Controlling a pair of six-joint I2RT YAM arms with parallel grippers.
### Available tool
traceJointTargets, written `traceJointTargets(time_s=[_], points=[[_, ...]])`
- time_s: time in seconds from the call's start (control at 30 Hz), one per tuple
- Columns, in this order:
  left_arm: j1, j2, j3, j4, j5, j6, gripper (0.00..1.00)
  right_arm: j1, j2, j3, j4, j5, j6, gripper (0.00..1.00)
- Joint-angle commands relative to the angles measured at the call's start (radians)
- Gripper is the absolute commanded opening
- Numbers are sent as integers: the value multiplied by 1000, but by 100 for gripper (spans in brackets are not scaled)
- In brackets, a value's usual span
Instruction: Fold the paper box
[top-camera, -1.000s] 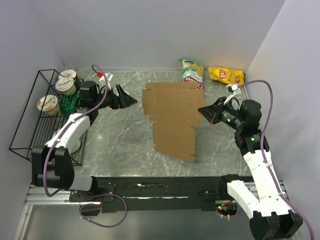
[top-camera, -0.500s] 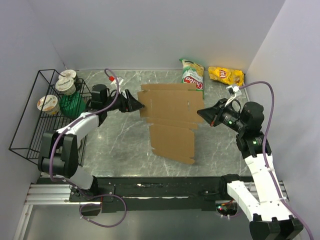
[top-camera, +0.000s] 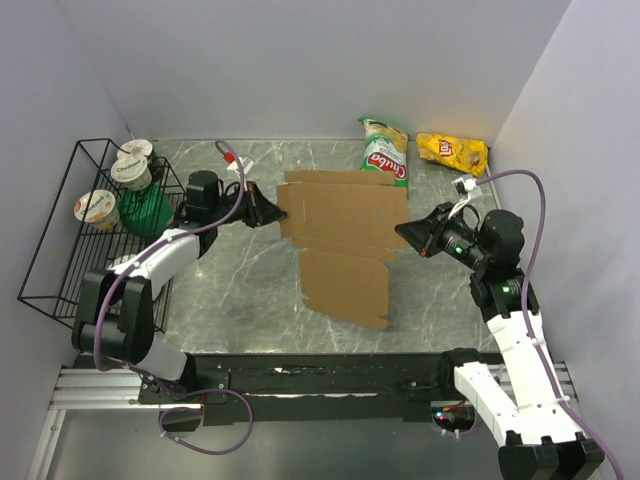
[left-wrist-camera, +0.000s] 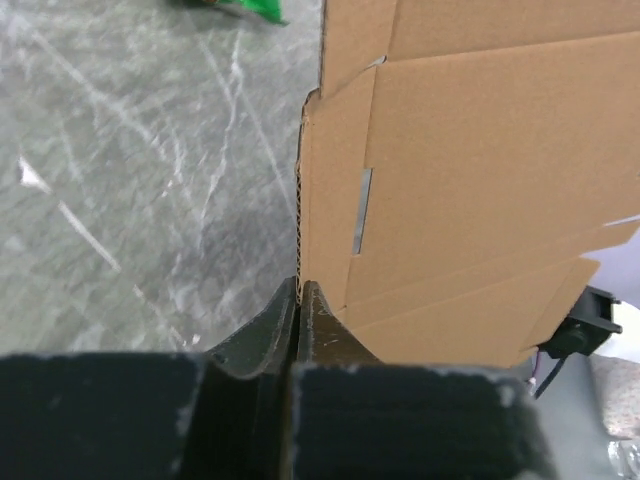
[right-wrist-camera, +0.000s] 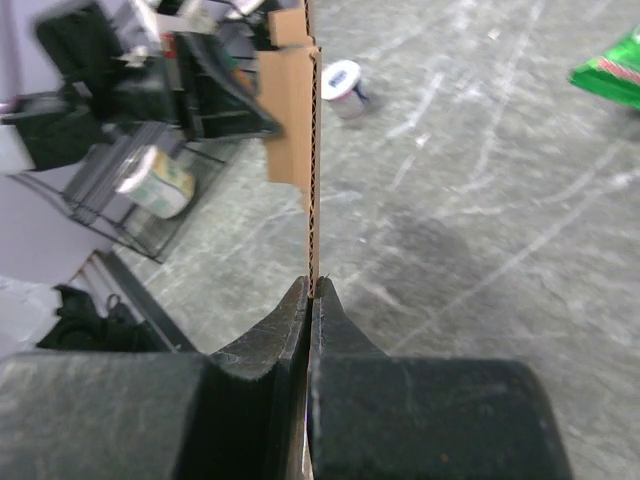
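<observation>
Left tool is pressed together, pinching the left edge of the box. Right tool is also clamped tight, on the box's right edge. The box is unfolded, mid worktop, spanning between both tools, one panel toward the arm bases. Worktop is grey and marbled, with pale walls around. Wire rack with cups sits on the left. Green bag and yellow bag lie at the far edge. Both arms reach inward, well above the worktop, facing each other.
</observation>
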Motion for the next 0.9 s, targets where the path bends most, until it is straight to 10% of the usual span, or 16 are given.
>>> traceJointTargets(time_s=[0.0,0.2,0.33,0.43,0.63,0.87], points=[[-9,-84,24,-120,-76,151,1,6,-16,-75,52,68,-16,0],[-19,-167,62,-327,-148,338,1,9,-21,-227,118,166,-11,12],[-65,-207,39,-388,-170,485,1,9,-25,-233,78,285,-50,77],[-85,-228,18,-401,-158,567,1,9,-35,-186,53,350,-89,98],[-94,-225,22,-441,-113,628,1,9,8,-52,112,274,-253,100],[-100,-221,33,-471,-86,659,1,35,406,323,-52,-167,-531,98]])
